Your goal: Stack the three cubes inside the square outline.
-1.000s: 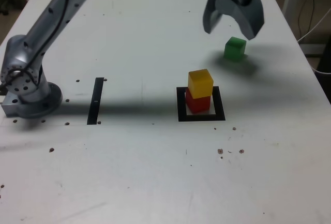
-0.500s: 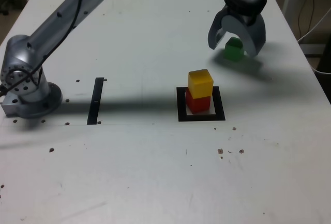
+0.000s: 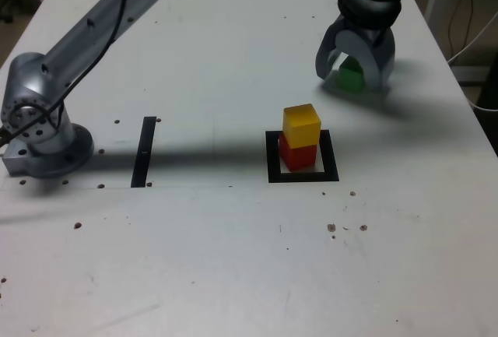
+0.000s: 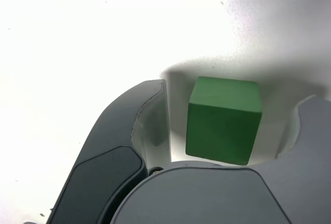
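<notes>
The green cube [image 3: 352, 78] is sitting on the white surface [image 3: 218, 57] directly between the jaws of the gripper [image 3: 354, 68], toward one o'clock from the black square outline [image 3: 271, 158]. In the wrist view the jaws are standing open on either side of it, gaps showing on both sides, gripping nothing. The yellow cube [image 3: 301, 124] is resting on the red cube [image 3: 297, 155] inside the outline.

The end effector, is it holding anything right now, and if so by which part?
Nothing is held yet. The end effector straddles the green cube, one finger on each side, but the wrist view shows gaps between both fingers and the cube's side faces.
</notes>
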You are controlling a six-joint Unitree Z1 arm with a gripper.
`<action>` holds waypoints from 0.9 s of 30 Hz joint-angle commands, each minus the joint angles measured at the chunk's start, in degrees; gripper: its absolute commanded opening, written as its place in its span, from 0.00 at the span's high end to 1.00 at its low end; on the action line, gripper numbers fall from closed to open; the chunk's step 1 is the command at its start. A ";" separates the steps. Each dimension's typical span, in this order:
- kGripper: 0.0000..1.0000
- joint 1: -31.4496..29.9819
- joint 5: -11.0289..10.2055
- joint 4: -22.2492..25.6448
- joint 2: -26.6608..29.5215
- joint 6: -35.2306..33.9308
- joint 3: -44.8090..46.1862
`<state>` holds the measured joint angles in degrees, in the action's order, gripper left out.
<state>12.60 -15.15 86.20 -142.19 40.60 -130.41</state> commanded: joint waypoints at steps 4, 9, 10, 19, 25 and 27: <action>0.48 0.31 -0.21 -0.25 -0.08 -1.02 -0.23; 0.54 0.32 -0.11 -0.54 -0.40 -1.10 -0.18; 0.54 0.32 0.05 -0.61 -0.48 -0.99 -0.17; 0.59 0.33 1.35 -1.55 -0.62 -0.40 -0.11; 0.69 0.55 1.62 -2.32 0.16 -1.38 0.27; 0.71 0.58 1.73 -2.33 0.65 -1.67 0.62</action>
<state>13.07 -13.56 83.95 -142.55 39.23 -130.18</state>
